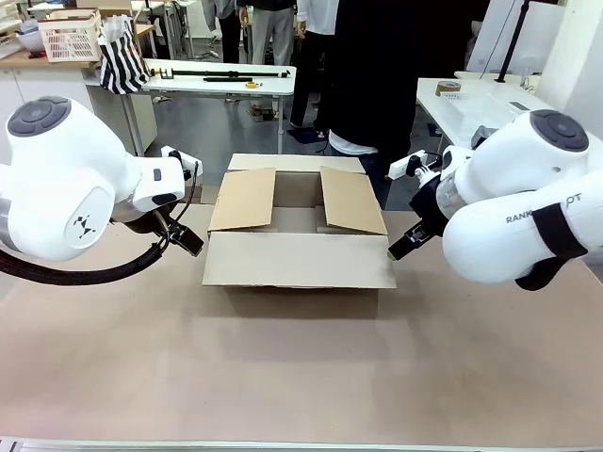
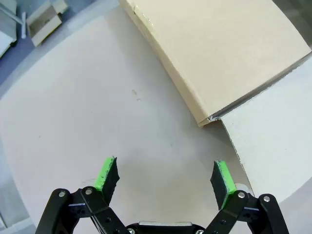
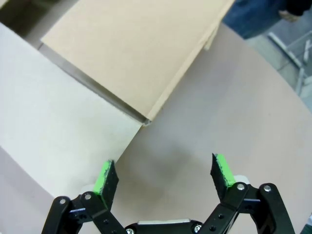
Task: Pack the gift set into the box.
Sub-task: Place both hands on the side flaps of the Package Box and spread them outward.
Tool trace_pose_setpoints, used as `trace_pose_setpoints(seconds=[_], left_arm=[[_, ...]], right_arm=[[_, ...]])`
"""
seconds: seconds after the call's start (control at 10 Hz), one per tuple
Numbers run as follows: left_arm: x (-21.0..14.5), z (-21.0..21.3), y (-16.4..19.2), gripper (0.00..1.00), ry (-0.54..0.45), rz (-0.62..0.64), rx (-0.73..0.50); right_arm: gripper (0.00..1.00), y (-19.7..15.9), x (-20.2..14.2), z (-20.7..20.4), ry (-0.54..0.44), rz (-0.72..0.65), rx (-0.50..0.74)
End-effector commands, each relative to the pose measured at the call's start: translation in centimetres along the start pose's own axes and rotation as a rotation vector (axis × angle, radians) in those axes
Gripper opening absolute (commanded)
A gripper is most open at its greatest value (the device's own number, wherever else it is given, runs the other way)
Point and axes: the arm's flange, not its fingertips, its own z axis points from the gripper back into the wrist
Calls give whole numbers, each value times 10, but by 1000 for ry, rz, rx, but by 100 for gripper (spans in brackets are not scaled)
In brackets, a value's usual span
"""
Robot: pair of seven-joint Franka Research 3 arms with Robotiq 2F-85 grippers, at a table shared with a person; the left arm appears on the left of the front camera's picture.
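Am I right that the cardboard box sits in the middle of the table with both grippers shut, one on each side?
Not quite. The box is in the middle, flanked by both arms, but the left gripper and right gripper are open and empty, as each wrist view shows.

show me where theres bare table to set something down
Bare: the wide table strip nearer the robot than the box. Crowded: either side of the box, where the open left gripper and open right gripper hover.
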Motion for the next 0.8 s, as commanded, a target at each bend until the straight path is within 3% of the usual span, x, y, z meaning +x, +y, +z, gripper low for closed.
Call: trace_pose_setpoints(seconds=[0.0, 0.1, 0.2, 0.3, 0.5, 0.6, 0.7], left_arm=[[6, 32, 7, 100, 23, -10, -50], [13, 63, 11, 100, 70, 8, -104], [18, 98, 14, 100, 91, 41, -80], [14, 129, 20, 100, 65, 45, -175], [-3, 168, 31, 100, -91, 120, -335], [-2, 150, 30, 100, -199, 372, 77], [11, 162, 18, 100, -24, 78, -257]], right_arm=[[100, -7, 6, 52, 12, 21, 39], [100, -5, 13, 96, 5, -53, 65], [100, 1, 16, 132, -15, -137, 32], [100, 5, 12, 169, -49, -187, 32], [100, 4, -12, 208, -174, -284, -15], [100, 1, 11, 171, -73, -170, 35], [100, 1, 11, 171, -73, -170, 35]])
